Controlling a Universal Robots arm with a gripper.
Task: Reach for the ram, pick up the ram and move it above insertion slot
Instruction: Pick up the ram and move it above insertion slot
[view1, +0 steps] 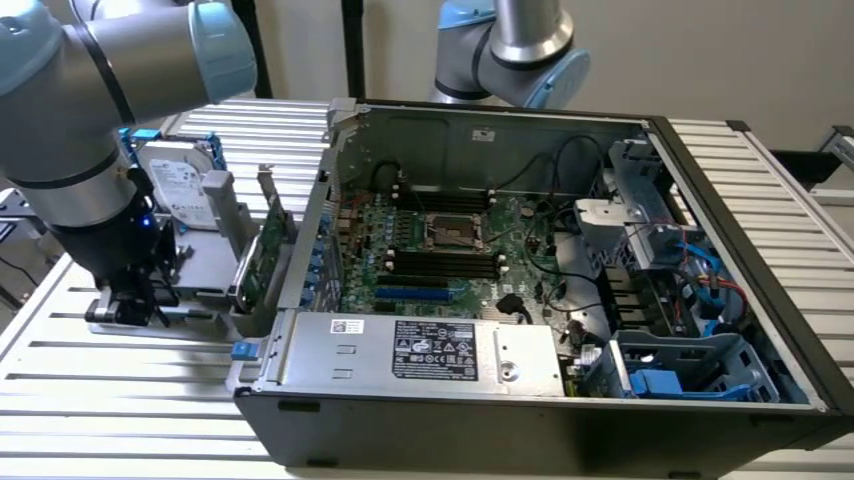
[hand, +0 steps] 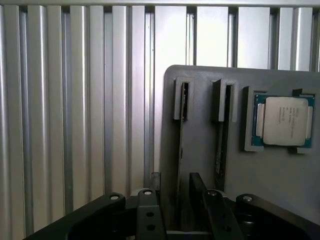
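Reaching: the ram (hand: 180, 150) is nearly reached, but it is not yet grabbed or lifted.
Gripper: the gripper (hand: 176, 181) is held low over the holder (hand: 200, 130).
Fingers: the fingers (hand: 155, 182) are spread apart, with one seen on each side of the ram. No squeeze is seen.
Ram: it is stood on its edge in a groove of the holder, the groove farther from the chip (hand: 285, 120).
Second stick: the second stick (hand: 221, 150) is stood in the groove nearer the chip.
Not done yet: the grab, the lift, and the carry above the slots (view1: 447, 262).
Case: the case (view1: 534, 420) is seen on the exterior view's right of the holder.
Counted: two sticks, one chip, one holder, one gripper, two fingers, one case.
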